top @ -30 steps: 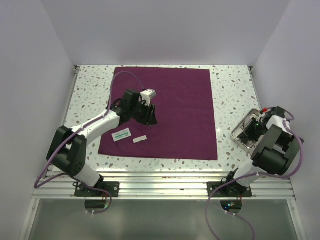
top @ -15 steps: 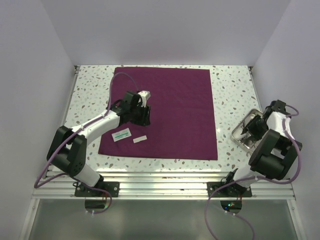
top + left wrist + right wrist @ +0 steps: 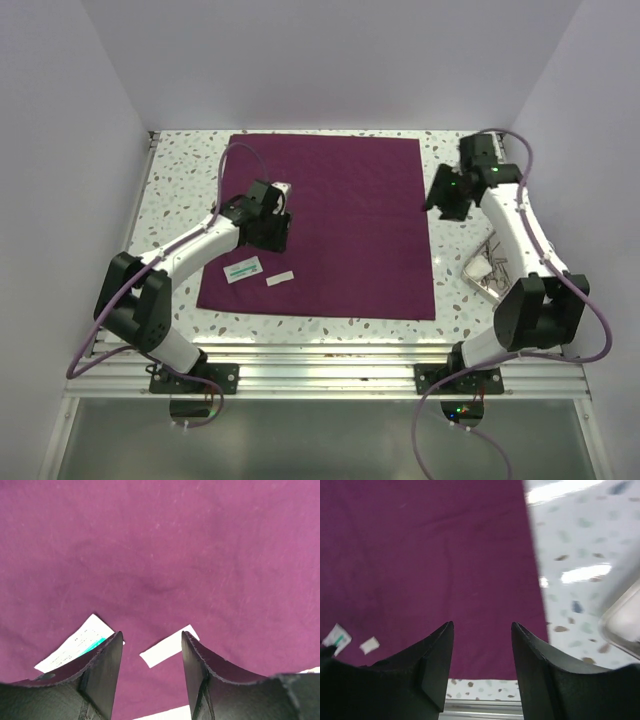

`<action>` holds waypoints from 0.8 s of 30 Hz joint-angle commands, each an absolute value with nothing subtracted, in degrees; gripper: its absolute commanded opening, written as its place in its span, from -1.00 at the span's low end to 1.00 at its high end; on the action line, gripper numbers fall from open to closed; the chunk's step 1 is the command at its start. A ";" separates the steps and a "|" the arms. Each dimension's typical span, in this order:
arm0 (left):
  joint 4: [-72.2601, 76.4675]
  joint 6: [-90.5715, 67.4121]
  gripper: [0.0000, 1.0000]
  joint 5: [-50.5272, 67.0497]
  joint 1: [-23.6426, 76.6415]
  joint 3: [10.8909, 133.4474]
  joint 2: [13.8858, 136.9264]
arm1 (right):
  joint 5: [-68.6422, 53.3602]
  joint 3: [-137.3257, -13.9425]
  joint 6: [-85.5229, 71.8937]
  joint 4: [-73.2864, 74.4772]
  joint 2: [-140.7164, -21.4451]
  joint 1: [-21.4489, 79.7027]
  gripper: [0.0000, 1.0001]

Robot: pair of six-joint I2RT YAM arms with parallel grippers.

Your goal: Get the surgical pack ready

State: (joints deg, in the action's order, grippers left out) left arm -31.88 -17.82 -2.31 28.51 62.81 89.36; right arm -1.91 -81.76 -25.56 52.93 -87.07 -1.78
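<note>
Top external: right tool, now released, has swung from tray to surgical pack.

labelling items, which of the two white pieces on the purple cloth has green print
The larger packet, nearer the left edge of the purple cloth. It carries teal-green print; the smaller strip beside it is plain white.

Matte cloth drape (glossy speckled table)
</note>
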 commanded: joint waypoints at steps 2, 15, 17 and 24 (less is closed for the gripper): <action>-34.36 -16.70 0.07 -1.85 28.65 61.44 87.89 | -12.20 -79.02 -28.29 47.48 -87.63 9.30 0.04; -34.81 -13.71 -0.16 -7.28 39.27 57.13 88.07 | -16.44 -65.49 -26.37 43.33 -82.62 15.38 -0.01; -34.89 -14.58 -0.24 -9.57 40.60 56.60 88.50 | -16.70 -64.69 -26.45 43.16 -81.74 15.47 -0.01; -33.84 -15.82 -0.25 -16.87 43.76 55.19 91.14 | -16.79 -63.81 -26.45 42.80 -80.95 15.47 -0.03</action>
